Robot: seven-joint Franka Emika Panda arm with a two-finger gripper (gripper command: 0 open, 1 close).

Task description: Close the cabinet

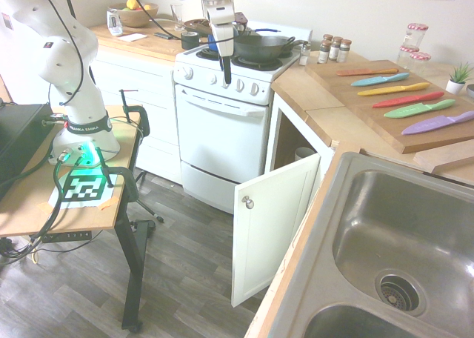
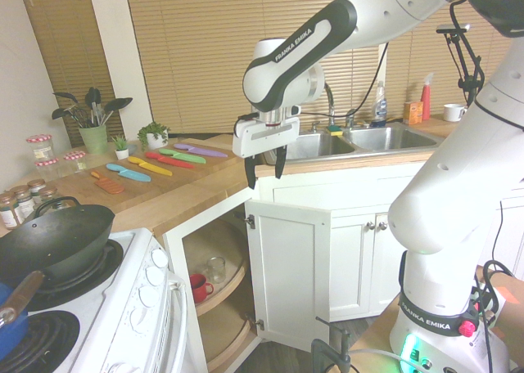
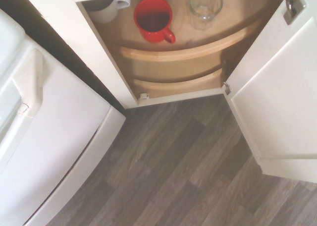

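My two-finger gripper [image 2: 264, 170] hangs pointing down with its dark fingers spread, gripping nothing, above the white base cabinet [image 2: 288, 267] under the corner of the wooden countertop [image 2: 180, 203]. Its recessed-panel door [image 1: 272, 223] with small round silver knob [image 1: 248, 202] stands open.

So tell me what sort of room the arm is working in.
A home kitchen, almost certainly. A white oven carries a dark wok, a steel double sink is set into the wooden countertop, and the open cabinet holds a red mug on its shelf.
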